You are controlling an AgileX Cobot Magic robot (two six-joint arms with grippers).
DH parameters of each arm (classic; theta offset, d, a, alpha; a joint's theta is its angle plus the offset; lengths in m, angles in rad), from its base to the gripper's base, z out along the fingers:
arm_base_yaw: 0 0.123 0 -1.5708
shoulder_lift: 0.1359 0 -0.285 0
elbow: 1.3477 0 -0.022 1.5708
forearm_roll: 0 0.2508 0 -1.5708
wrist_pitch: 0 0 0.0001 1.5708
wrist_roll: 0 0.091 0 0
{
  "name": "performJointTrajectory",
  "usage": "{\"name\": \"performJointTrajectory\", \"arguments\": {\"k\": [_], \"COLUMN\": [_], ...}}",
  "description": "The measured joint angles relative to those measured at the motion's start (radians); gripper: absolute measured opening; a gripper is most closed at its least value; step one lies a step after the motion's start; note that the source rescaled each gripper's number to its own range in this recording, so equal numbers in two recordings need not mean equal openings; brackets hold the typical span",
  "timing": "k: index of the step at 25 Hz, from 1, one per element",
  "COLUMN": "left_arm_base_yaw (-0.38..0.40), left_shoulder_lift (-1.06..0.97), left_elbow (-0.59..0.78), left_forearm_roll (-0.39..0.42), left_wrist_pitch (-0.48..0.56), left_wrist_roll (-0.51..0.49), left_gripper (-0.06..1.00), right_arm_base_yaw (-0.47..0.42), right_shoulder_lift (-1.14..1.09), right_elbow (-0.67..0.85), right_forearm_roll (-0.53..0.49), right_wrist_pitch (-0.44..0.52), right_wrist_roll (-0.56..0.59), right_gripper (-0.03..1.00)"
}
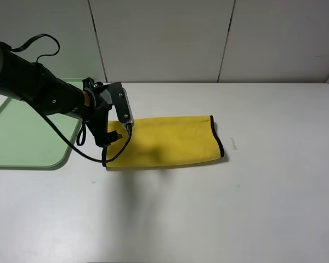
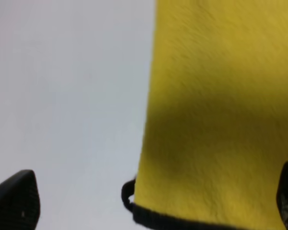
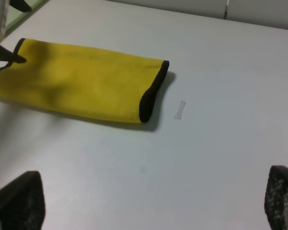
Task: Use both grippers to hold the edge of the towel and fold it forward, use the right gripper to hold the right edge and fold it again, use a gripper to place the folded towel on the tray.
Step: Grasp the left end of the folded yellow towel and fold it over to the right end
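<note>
The yellow towel (image 1: 164,141) lies on the white table as a long folded strip. Black trim runs along its right end (image 1: 220,139) and its left end. My left gripper (image 1: 118,129) hangs over the left end, open, with nothing held. In the left wrist view the towel (image 2: 221,120) fills only the right half of the space between the left gripper's (image 2: 151,199) spread fingertips, and a small black loop (image 2: 127,191) sits at its corner. The right gripper (image 3: 150,201) is open, well short of the towel (image 3: 81,84) and its black-trimmed end (image 3: 151,93). The mint-green tray (image 1: 22,137) lies at far left.
A small white scrap (image 1: 234,144) lies on the table just right of the towel, also seen in the right wrist view as the scrap (image 3: 180,109). A white panelled wall stands behind the table. The left arm's black cable loops over the tray's right edge.
</note>
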Motion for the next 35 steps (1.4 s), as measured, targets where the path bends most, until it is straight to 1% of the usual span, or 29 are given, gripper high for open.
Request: {"name": "performJointTrajectory", "arguments": {"k": [5, 10, 15, 19, 22, 24, 26, 30, 35], "left_arm_base_yaw": [0.000, 0.000, 0.000, 0.000, 0.000, 0.000, 0.000, 0.000, -0.010], "left_shoulder_lift": [-0.002, -0.012, -0.012, -0.012, -0.003, 0.013, 0.036, 0.072, 0.097], "left_elbow": [0.000, 0.000, 0.000, 0.000, 0.000, 0.000, 0.000, -0.002, -0.019], "left_forearm_roll": [-0.103, -0.176, -0.189, -0.190, -0.191, -0.191, -0.193, -0.189, -0.177], "left_wrist_pitch": [-0.040, -0.023, 0.057, 0.092, 0.122, 0.147, 0.176, 0.186, 0.176], "left_wrist_roll": [-0.178, -0.368, -0.637, -0.843, -0.954, -0.990, -1.001, -1.003, -0.976], "left_gripper": [0.99, 0.99, 0.99, 0.99, 0.99, 0.99, 0.99, 0.98, 0.98], "right_arm_base_yaw": [0.000, 0.000, 0.000, 0.000, 0.000, 0.000, 0.000, 0.000, 0.000], "right_shoulder_lift": [0.000, 0.000, 0.000, 0.000, 0.000, 0.000, 0.000, 0.000, 0.000], "right_elbow": [0.000, 0.000, 0.000, 0.000, 0.000, 0.000, 0.000, 0.000, 0.000], "right_forearm_roll": [0.001, 0.002, 0.002, 0.003, 0.004, 0.004, 0.004, 0.004, 0.004], "right_wrist_pitch": [0.000, 0.000, 0.000, 0.000, 0.000, 0.000, 0.000, 0.000, 0.000], "right_wrist_roll": [0.000, 0.000, 0.000, 0.000, 0.000, 0.000, 0.000, 0.000, 0.000], "right_gripper": [1.00, 1.00, 1.00, 1.00, 1.00, 1.00, 1.00, 1.00, 1.00]}}
